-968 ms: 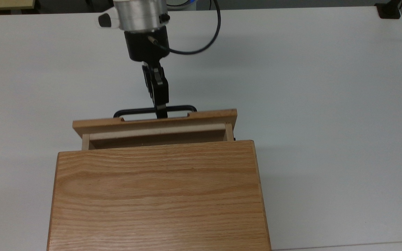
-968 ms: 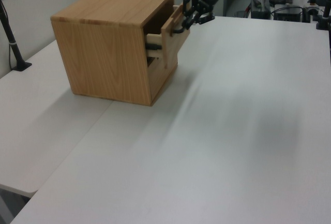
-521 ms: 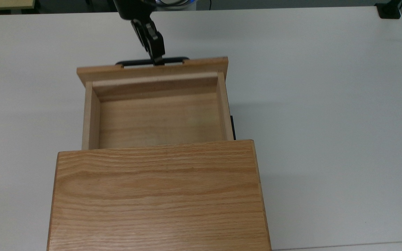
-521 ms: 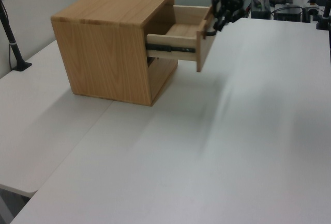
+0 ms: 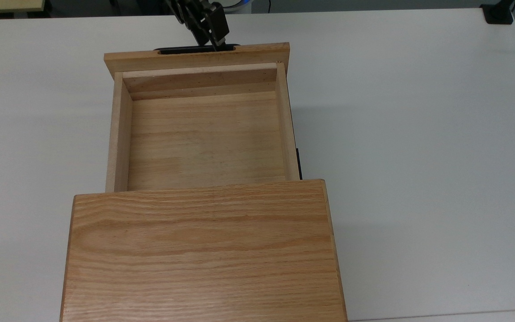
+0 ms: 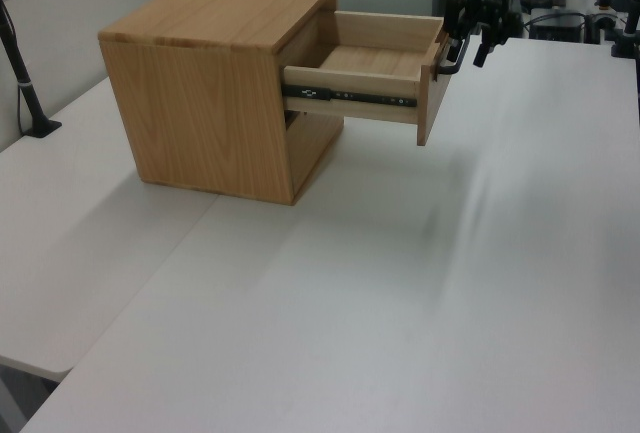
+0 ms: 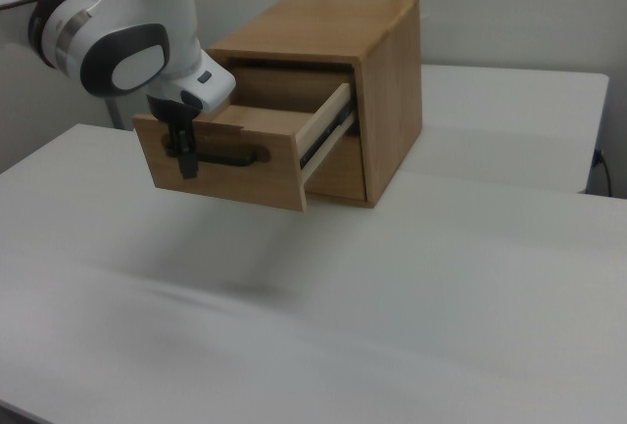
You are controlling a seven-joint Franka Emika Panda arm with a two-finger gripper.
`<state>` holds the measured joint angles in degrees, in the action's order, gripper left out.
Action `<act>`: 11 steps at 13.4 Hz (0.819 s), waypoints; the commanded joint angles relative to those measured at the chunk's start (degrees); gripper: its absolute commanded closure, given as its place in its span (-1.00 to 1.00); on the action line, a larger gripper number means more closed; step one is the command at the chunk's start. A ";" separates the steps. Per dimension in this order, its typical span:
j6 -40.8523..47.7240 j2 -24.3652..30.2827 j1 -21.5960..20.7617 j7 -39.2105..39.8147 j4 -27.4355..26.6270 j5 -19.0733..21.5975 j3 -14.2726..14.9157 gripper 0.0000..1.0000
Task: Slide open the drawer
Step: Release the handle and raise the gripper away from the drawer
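Drawer (image 5: 204, 134) travel is the big change: a second ago only a thin slot of it showed past the cabinet (image 5: 201, 250) top, half a second ago roughly half its floor was bare, and now nearly the whole tray stands out in the open, its light wooden floor empty. In the left view the black slide rail (image 6: 350, 96) along its side is drawn out long, and the oak front panel (image 7: 220, 160) hangs well clear of the cabinet over the white table (image 5: 418, 134).

My gripper (image 5: 216, 41) sits at the black bar handle (image 7: 227, 159), right at the top edge of the front panel in the top view, and in the right view my fingers (image 7: 185, 155) drop in front of the panel across the bar's end towards the right view's left. They are not pinched on the bar but loose around it, and still opening.

I judge the sliding all but done: the drawer's rear part is still under the cabinet top, and the rails look close to their full reach. Any further pull would, I think, gain little and might drag the whole cabinet across the table. What is left for me, as I read it, is to stop the pull and finish letting go of the handle cleanly, without nudging the drawer back in.
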<state>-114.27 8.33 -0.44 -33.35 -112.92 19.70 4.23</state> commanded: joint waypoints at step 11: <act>27.34 -2.70 -0.88 34.23 19.92 -23.12 -6.87 -1.00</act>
<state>-89.29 8.67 -1.15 -1.13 -97.12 -2.42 -2.98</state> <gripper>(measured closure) 0.000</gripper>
